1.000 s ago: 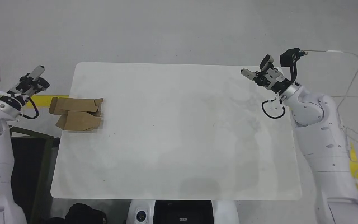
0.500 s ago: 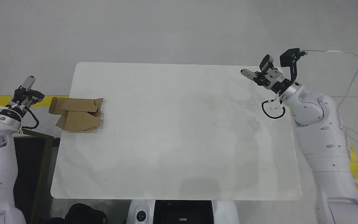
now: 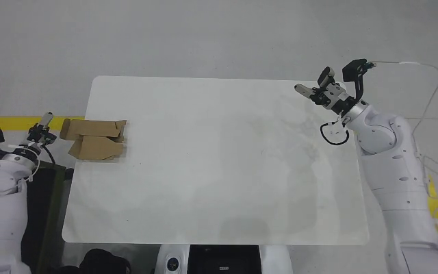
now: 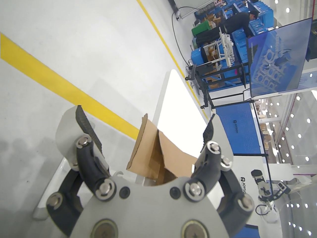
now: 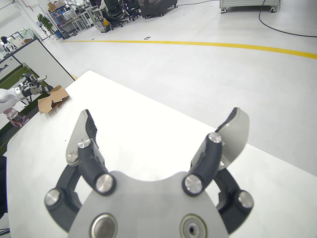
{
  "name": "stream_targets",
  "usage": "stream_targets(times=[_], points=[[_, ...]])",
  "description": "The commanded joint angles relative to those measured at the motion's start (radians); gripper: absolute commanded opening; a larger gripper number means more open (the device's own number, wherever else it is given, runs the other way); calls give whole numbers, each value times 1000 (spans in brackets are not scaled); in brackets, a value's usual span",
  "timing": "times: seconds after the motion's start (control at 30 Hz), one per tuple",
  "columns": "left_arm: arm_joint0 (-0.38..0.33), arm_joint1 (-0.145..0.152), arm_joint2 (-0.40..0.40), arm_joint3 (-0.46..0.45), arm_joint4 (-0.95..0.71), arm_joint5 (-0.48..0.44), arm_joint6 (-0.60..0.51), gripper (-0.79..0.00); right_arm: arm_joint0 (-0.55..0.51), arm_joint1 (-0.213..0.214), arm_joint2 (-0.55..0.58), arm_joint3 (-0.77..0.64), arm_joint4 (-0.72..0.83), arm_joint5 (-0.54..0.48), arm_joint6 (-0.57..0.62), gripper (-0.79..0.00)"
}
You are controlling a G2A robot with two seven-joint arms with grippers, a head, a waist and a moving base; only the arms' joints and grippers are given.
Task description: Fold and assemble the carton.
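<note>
We are looking down on a large white desk with rounded corners (image 3: 226,171), and we are judging the task to be at its very start. The brown cardboard carton (image 3: 94,139) is lying collapsed at the desk's left edge, with one end overhanging it. Its flaps are sitting loose and no walls are standing, so as far as we can tell nothing is folded into a box yet.

The left gripper (image 4: 145,116) is hanging off the desk just beside the overhanging end. It is pointing at the cardboard, with its fingers spread wide and touching nothing. The right gripper (image 5: 161,111) is hovering over the desk's far right corner, well apart from the carton, its fingers also spread and holding nothing.

We are reckoning that everything is left to do: gripping the carton, drawing it onto open desk, opening it up, and folding and closing the flaps.
</note>
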Motion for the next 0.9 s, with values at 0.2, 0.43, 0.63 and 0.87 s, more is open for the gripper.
stream_targets(times=[0.2,0.43,0.63,0.87], points=[[-36,4,17,58,-49,34,-174,0,0,0,0,0,0,0,0,0],[-72,0,41,102,-74,31,-227,-757,0,0,0,0,0,0,0,0],[-99,-2,55,138,-97,21,-250,-785,0,0,0,0,0,0,0,0],[-121,-5,53,164,-158,-2,-280,-785,0,0,0,0,0,0,0,0]])
